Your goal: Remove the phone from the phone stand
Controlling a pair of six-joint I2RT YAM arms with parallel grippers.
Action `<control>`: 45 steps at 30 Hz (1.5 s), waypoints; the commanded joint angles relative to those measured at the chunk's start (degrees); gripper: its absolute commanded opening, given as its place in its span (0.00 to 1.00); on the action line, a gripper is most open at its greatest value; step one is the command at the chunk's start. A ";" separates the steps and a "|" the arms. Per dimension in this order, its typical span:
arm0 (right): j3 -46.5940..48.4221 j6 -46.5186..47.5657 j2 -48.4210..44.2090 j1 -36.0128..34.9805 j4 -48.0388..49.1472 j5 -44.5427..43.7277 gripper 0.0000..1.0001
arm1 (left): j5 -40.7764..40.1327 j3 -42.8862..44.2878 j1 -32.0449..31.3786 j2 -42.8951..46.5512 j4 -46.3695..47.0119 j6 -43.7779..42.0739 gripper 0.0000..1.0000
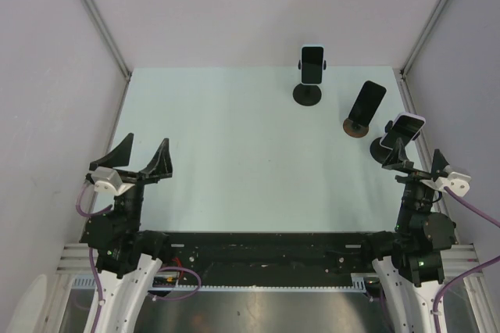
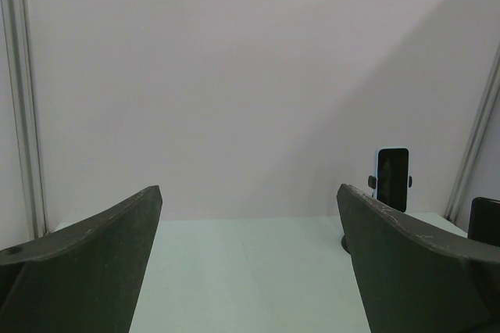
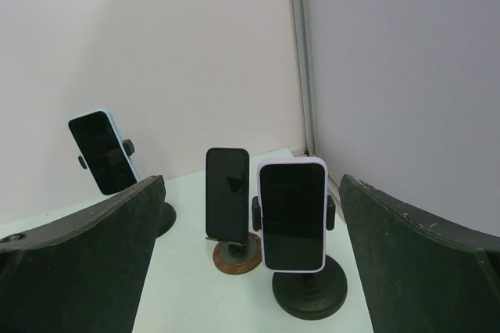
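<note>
Three phones stand on stands at the table's back right. A white-cased phone [image 1: 407, 127] [image 3: 292, 214] sits clamped in a black round-base stand [image 1: 383, 148] [image 3: 309, 296], nearest my right gripper. A black phone [image 1: 366, 101] [image 3: 227, 194] rests on a brown-disc stand [image 1: 356, 127] [image 3: 237, 256]. A pale blue-cased phone [image 1: 312, 64] [image 3: 101, 152] [image 2: 391, 177] sits in a black stand [image 1: 307, 94] farther back. My right gripper [image 1: 416, 162] [image 3: 250, 270] is open and empty, just short of the white-cased phone. My left gripper [image 1: 143, 153] [image 2: 250, 270] is open and empty at the near left.
Grey walls with aluminium corner posts [image 1: 98, 20] [image 1: 433, 16] enclose the pale green table [image 1: 234, 153]. The right wall stands close beside the white-cased phone's stand.
</note>
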State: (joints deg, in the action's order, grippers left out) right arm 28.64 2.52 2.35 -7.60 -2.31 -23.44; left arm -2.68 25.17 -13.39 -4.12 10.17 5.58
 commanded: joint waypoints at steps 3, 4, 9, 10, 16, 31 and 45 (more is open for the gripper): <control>0.80 -0.77 -0.50 0.91 1.69 -0.37 1.00 | 0.22 0.67 -0.23 0.25 1.43 -0.22 1.00; 0.80 -1.03 -0.50 1.09 1.78 -1.33 1.00 | 0.22 0.67 -0.32 0.51 1.43 -0.22 1.00; 1.32 -4.54 0.11 2.93 1.69 -3.89 1.00 | -0.75 0.50 -0.85 0.96 1.34 -0.14 1.00; 1.85 -4.81 0.63 3.11 1.69 -3.81 1.00 | -0.84 0.41 -0.85 1.30 1.34 -0.05 1.00; 7.90 -7.97 11.17 3.11 -1.64 -4.59 1.00 | -2.42 0.41 -1.73 2.80 0.90 0.22 1.00; 31.81 -17.55 48.69 4.34 -16.85 -15.32 1.00 | -4.09 0.15 -3.57 5.61 -0.15 0.48 1.00; 36.66 -18.43 60.93 20.86 -16.86 7.14 1.00 | -4.70 0.14 -5.51 5.88 -0.51 -0.14 1.00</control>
State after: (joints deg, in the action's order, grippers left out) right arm 62.61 -14.50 62.74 9.58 -21.17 -27.03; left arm -6.48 25.17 -18.06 -0.58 9.63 5.74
